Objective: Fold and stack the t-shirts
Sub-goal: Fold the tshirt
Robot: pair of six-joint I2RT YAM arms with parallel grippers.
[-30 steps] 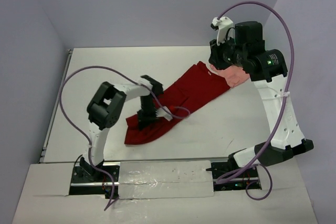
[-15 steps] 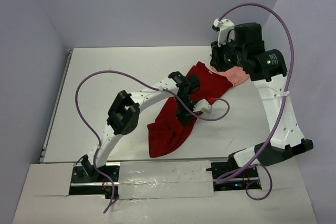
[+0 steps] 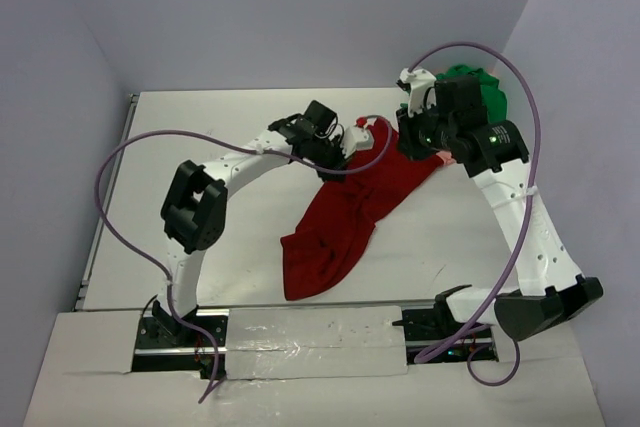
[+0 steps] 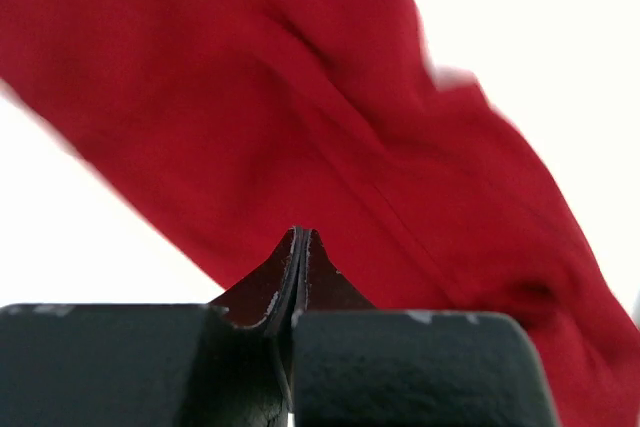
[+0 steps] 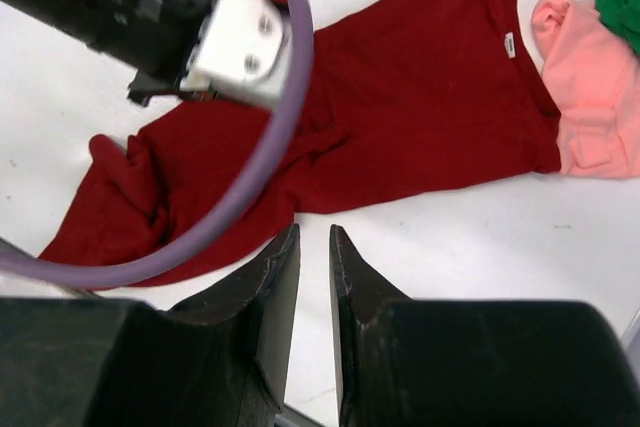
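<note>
1 red t-shirt [image 5: 420, 97]; L end effector [image 4: 300, 239] closed, R end effector [image 5: 313, 239] ajar.

From above and behind the robot we are looking down over the whole table [image 3: 200, 147], its near edge at the bottom. From the left wrist we are peering past the left gripper [image 4: 300, 237], very close to the dark red t-shirt [image 4: 300, 97]. From the right wrist, higher up, we are looking down on that shirt; all three views are sharing it.

White table [image 3: 200, 137] w/ red tee [image 3: 335, 232], pink tee [image 5: 590, 97], green tee [image 3: 482, 87].
</note>
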